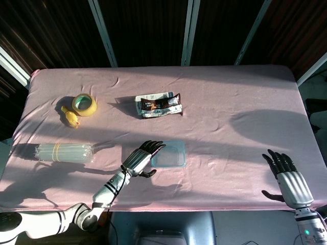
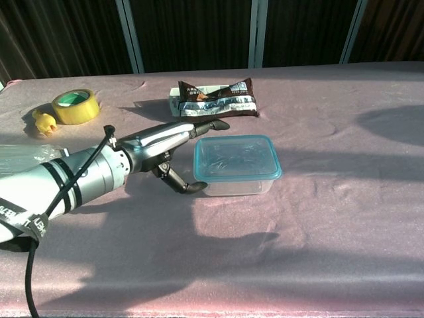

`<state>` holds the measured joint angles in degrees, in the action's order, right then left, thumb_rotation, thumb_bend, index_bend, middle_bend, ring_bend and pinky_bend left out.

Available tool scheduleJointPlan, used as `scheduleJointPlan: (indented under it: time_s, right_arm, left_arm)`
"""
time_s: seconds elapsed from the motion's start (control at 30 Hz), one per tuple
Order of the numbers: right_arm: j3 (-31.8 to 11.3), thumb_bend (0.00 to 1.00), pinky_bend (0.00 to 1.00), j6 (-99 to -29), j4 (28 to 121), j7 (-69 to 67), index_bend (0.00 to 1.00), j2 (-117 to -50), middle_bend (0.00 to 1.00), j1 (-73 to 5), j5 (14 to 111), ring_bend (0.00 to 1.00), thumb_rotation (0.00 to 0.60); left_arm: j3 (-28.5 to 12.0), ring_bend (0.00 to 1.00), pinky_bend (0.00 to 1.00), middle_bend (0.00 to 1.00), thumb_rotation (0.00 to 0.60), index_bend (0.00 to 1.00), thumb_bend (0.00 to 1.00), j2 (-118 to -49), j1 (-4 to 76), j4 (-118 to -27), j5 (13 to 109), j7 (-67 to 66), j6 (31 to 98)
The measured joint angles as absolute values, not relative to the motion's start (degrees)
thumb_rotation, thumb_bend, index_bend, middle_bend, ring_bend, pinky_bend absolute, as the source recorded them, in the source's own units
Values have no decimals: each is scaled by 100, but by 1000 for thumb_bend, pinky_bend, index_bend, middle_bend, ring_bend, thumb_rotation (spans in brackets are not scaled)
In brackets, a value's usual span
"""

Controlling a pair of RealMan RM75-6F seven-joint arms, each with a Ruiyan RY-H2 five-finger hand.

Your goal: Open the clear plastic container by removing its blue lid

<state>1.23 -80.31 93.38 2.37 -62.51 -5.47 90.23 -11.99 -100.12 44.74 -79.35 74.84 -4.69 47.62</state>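
The clear plastic container (image 2: 235, 173) stands near the middle of the table (image 2: 331, 218), covered with a pink cloth, and its blue lid (image 2: 235, 158) is on it. The left robot hand (image 2: 173, 147) is just beside the container's left side with fingers spread and the thumb low at the container's wall, grasping nothing, though I cannot tell if it touches. The right robot hand (image 1: 287, 176) is released with fingers apart, well apart near the table's right front edge.
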Motion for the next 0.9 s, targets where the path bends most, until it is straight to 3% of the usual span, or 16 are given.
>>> scheduleJointPlan:
  time_s: [0.8,0.9]
  right_arm:
    - [137,121,0,-7946,9407,391,0,-6224,0,-535,8913,0,600]
    - [139,121,0,-7952,9410,396,0,-6228,0,-534,8922,0,600]
  left_arm:
    - [-1411,0,2,0,600,0,275,-10579,4960,-7192,6689,-777,4563]
    - [-1409,39,65,38,600,0,274,-10661,5005,-7061,6699,-731,4568]
